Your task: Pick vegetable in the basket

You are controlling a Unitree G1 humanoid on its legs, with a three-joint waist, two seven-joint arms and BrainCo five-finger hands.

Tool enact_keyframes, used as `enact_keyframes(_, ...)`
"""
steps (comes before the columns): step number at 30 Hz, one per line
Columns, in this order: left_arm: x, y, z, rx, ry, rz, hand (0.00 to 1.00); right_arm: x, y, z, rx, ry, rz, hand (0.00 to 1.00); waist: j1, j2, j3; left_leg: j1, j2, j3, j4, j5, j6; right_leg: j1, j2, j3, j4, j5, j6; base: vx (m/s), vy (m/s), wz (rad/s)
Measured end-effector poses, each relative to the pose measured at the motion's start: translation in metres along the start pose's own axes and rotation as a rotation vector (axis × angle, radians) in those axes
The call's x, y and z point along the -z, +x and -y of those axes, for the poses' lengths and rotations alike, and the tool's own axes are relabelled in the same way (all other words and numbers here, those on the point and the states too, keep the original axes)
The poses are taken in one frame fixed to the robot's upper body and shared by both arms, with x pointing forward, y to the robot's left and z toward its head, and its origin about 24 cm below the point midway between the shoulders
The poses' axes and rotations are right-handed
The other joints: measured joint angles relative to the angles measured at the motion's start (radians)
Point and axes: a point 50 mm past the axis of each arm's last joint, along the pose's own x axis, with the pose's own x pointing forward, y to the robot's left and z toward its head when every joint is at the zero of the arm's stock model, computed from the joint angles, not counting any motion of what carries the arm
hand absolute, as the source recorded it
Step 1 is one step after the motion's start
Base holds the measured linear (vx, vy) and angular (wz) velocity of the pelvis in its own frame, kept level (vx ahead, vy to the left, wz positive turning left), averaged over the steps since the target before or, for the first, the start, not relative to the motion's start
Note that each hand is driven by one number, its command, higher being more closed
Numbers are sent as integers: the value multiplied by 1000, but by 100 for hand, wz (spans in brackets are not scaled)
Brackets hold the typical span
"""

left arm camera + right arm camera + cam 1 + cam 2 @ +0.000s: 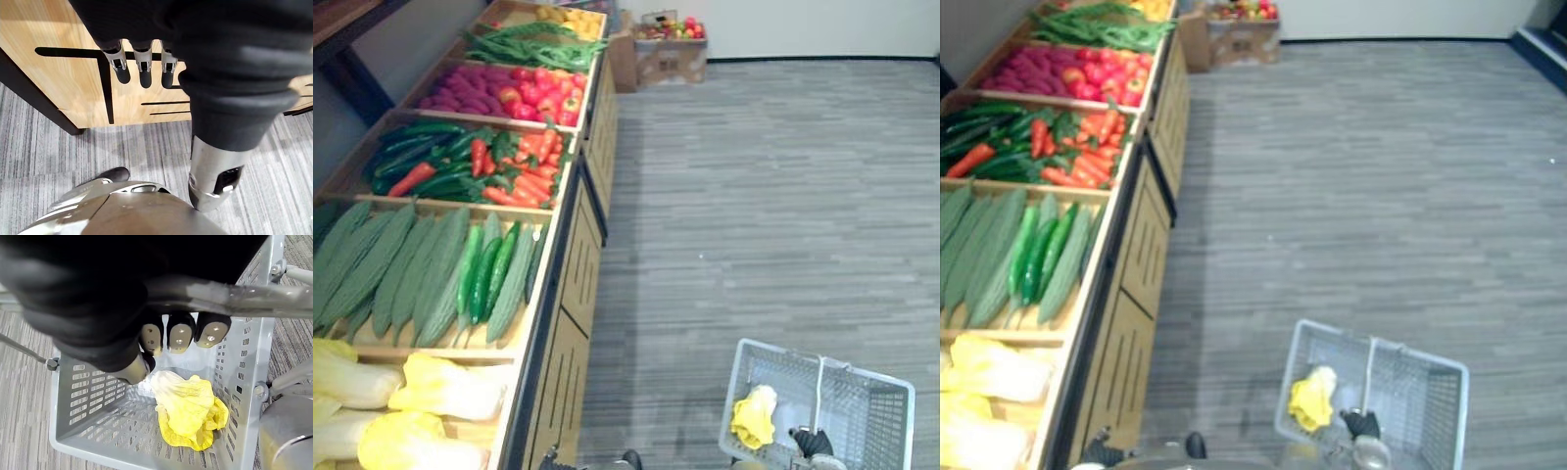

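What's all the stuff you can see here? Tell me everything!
Display stand: one, wooden, along the left.
Chinese cabbages: about four, pale yellow, nearest bin.
Ridged gourds: many, light green, next bin.
Cucumbers: three, dark green, beside the gourds.
Carrots: many, orange, third bin, with dark green vegetables and red peppers.
Purple and red produce: many, fourth bin.
Green beans: a pile, green, beyond that.
Cardboard box: one, brown, by the far wall, fruit on top.
Basket: one, grey, on the carpet.
Cabbage: one, yellow, in the basket.
Left hand: relaxed, empty, by the stand.
Right hand: curled round the basket's handle.
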Motion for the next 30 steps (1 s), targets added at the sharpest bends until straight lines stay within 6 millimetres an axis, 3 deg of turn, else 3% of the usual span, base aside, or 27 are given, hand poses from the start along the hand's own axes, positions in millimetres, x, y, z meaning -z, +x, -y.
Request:
enact_keyframes(6,0,1,-5,9,29,0,0,1,0,-1,-1,13,-13,100,-6,-10,-11,23,-4,19,-23,-5,1,-5,5,25,2,14,-5,100,26,-22)
enact_keyframes(9,1,1,-3,20,36,-3,0,-4,1,-1,-4,28,5,100,0,-6,-8,67,15,45,-23,-24,9,-84,18,6,205,3,-24,67,13,-33)
enact_keyframes(10,3,1,-3,26,39,-11,0,-9,2,0,1,44,25,100,0,-8,-2,97,18,58,-23,-40,10,-141,7,-27,348,5,-27,28,58,-35)
enact_keyframes(11,5,1,-5,28,43,-16,0,-14,3,0,5,58,45,100,1,-18,6,129,10,71,-23,-55,14,-184,-26,-71,472,18,-46,25,66,-28)
enact_keyframes(13,6,1,-6,29,43,-21,0,-17,3,0,5,55,61,100,-5,-31,14,160,0,73,-33,-66,23,-216,-79,-140,575,48,-80,24,88,-7)
enact_keyframes(14,6,1,-6,28,43,-21,0,-15,2,-1,2,51,59,100,-5,-25,11,173,-3,72,-43,-67,24,-217,-93,-164,594,66,-77,46,95,5)
enact_keyframes(16,6,1,-6,27,43,-21,0,-15,2,-4,-5,54,61,100,-4,-26,10,178,5,69,-56,-64,29,-232,-93,-155,601,56,-73,100,72,5)
enact_keyframes(17,4,1,-6,28,43,-17,0,-18,2,-6,-9,59,73,100,-4,-21,13,169,18,66,-56,-64,29,-250,-77,-153,598,3,-70,111,34,3)
enact_keyframes(20,0,2,-2,34,37,-7,0,-25,3,-7,-9,64,98,100,-4,9,30,170,62,55,-58,-70,20,-285,-22,-131,512,-37,-67,114,-48,7)
enact_keyframes(22,-4,3,0,37,32,1,0,-29,4,-5,0,74,113,100,-6,8,36,188,80,40,-59,-90,-8,-313,-30,-115,345,-3,-31,242,-197,20)
enact_keyframes(23,-3,3,-1,33,25,0,0,-30,4,-5,2,74,117,100,-4,2,38,207,84,39,-58,-103,-28,-315,-38,-116,273,31,-31,350,-312,20)
enact_keyframes(25,-1,2,-3,23,8,-12,0,-30,3,-5,0,71,115,100,-6,-5,39,243,97,29,-57,-138,-64,-316,-48,-113,198,144,-28,311,-315,21)
enact_keyframes(26,0,1,5,39,-5,-17,0,-34,5,1,18,66,127,100,-11,27,37,251,137,8,-58,-147,-46,-327,-18,-125,274,86,-30,275,-259,22)
enact_keyframes(27,-1,0,8,46,-8,-14,0,-35,5,2,19,64,130,100,-9,38,32,247,137,3,-55,-131,-36,-353,-16,-123,327,37,-45,372,-338,12)
enact_keyframes(28,-2,0,8,45,-13,-5,0,-40,7,5,25,64,143,100,-3,50,25,250,138,-8,-39,-78,-53,-386,-21,-113,415,-21,-54,351,-347,8)
enact_keyframes(30,0,-1,12,51,-20,-17,0,-40,8,10,35,59,142,100,-10,54,23,210,160,-57,48,-28,-71,-381,-30,-136,473,-72,-79,354,-362,14)
